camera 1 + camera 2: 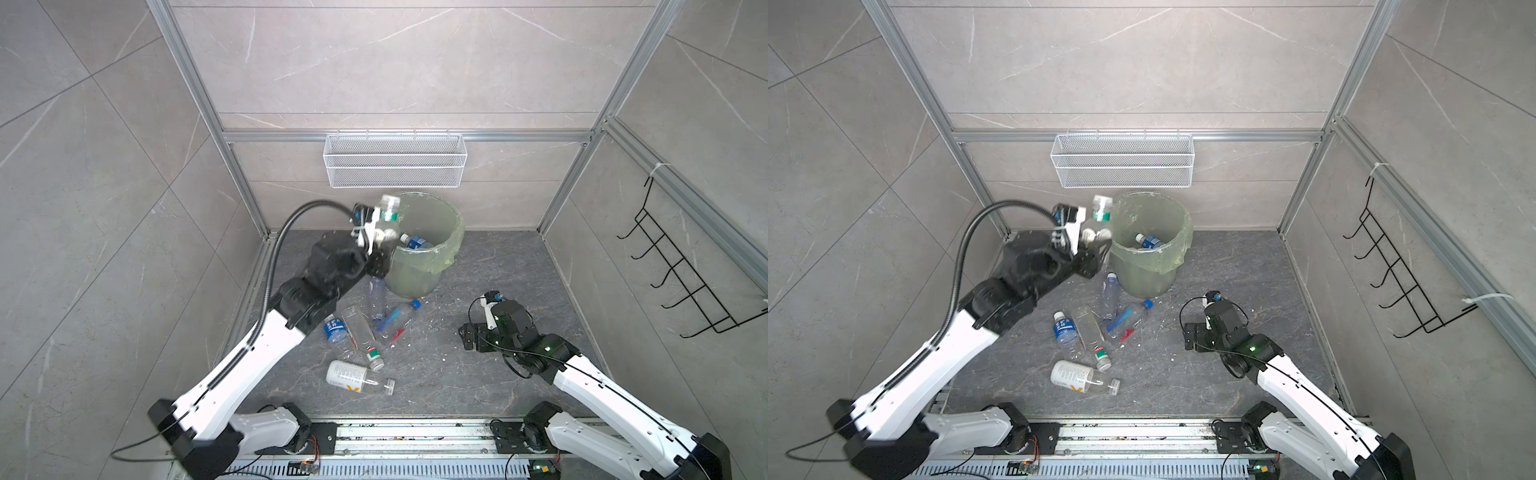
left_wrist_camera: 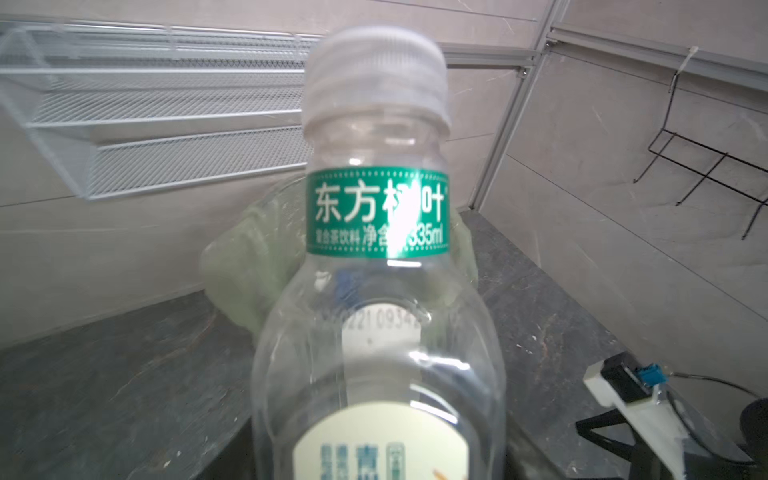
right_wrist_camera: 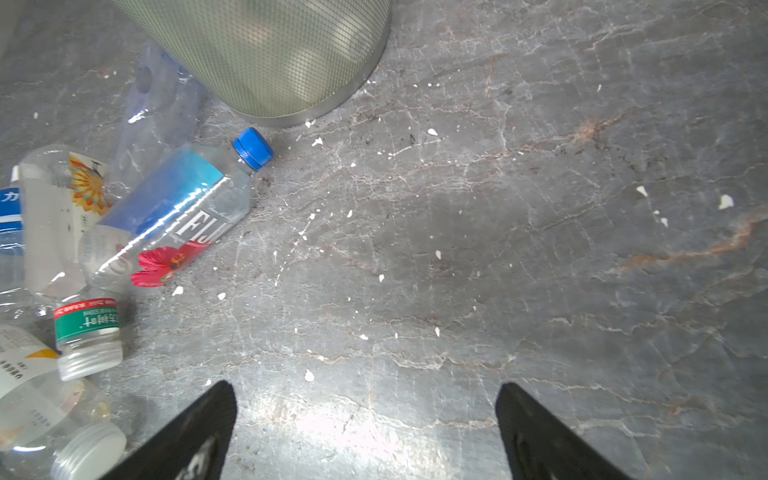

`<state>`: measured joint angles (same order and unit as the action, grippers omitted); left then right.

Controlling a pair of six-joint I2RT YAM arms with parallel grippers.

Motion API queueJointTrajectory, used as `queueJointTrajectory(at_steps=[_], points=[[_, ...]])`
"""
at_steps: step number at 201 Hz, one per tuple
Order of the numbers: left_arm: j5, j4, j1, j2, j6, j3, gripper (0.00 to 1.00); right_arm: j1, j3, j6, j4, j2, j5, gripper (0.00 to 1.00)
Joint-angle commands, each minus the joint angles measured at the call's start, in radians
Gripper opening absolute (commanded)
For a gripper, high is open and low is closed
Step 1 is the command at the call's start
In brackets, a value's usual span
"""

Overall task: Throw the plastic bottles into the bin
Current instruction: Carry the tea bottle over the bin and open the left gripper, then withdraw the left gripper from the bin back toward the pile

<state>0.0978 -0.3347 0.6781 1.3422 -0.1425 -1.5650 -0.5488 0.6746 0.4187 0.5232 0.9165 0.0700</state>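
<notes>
My left gripper [image 1: 376,249] [image 1: 1094,249] is shut on a clear plastic bottle [image 1: 388,210] [image 1: 1101,210] [image 2: 378,291] with a green neck label and a white cap. It holds the bottle upright and raised, beside the left rim of the bin [image 1: 453,220] [image 1: 1183,226]. Inside the bin lies a blue-labelled bottle [image 1: 415,242] [image 1: 1149,241]. Several bottles lie on the floor in front of the bin, among them a blue-capped one [image 1: 401,318] [image 3: 178,208] and a white-labelled one [image 1: 357,376] [image 1: 1079,377]. My right gripper [image 1: 467,332] [image 3: 365,386] hangs open and empty, low over bare floor to their right.
A white wire mesh basket [image 1: 395,160] hangs on the back wall above the bin. On the right wall is a black wire hook rack [image 1: 681,266]. Aluminium frame posts stand at the floor's corners, and the arms' mounting rail [image 1: 415,436] runs along the front edge.
</notes>
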Motion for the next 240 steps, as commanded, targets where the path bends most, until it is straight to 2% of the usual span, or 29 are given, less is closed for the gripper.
queueJointTrajectory(at_steps=[1, 20, 37, 54, 62, 89, 136, 183, 240], points=[[-0.199, -0.065, -0.073, 0.253, 0.034, -0.275, 0.54, -0.003, 0.028, -0.007, -0.008, -0.011, -0.015, 0.99], [-0.2, -0.176, -0.122, 0.47, -0.001, -0.568, 0.99, -0.002, 0.028, -0.006, -0.001, -0.028, -0.018, 0.99], [-0.224, -0.215, -0.16, 0.59, -0.023, -0.739, 1.0, -0.002, 0.023, -0.002, 0.008, -0.048, -0.021, 0.99], [-0.234, -0.219, -0.17, 0.61, -0.021, -0.772, 1.0, -0.003, 0.025, -0.001, 0.023, -0.068, -0.019, 0.99], [-0.227, -0.196, -0.169, 0.579, -0.017, -0.724, 1.0, -0.002, 0.026, -0.003, 0.032, -0.079, -0.019, 0.99], [-0.207, -0.027, -0.169, 0.377, -0.026, -0.432, 1.0, -0.002, 0.031, -0.011, 0.052, -0.102, -0.016, 0.99], [-0.164, -0.004, -0.167, 0.142, -0.058, -0.128, 1.0, -0.002, 0.04, -0.03, 0.048, -0.063, -0.017, 0.99], [-0.105, -0.006, -0.161, -0.037, -0.076, 0.131, 1.0, -0.002, 0.063, -0.042, 0.042, -0.019, -0.016, 1.0], [-0.037, -0.034, -0.125, -0.179, -0.094, 0.342, 0.99, -0.002, 0.075, -0.056, 0.04, -0.002, -0.02, 1.0]])
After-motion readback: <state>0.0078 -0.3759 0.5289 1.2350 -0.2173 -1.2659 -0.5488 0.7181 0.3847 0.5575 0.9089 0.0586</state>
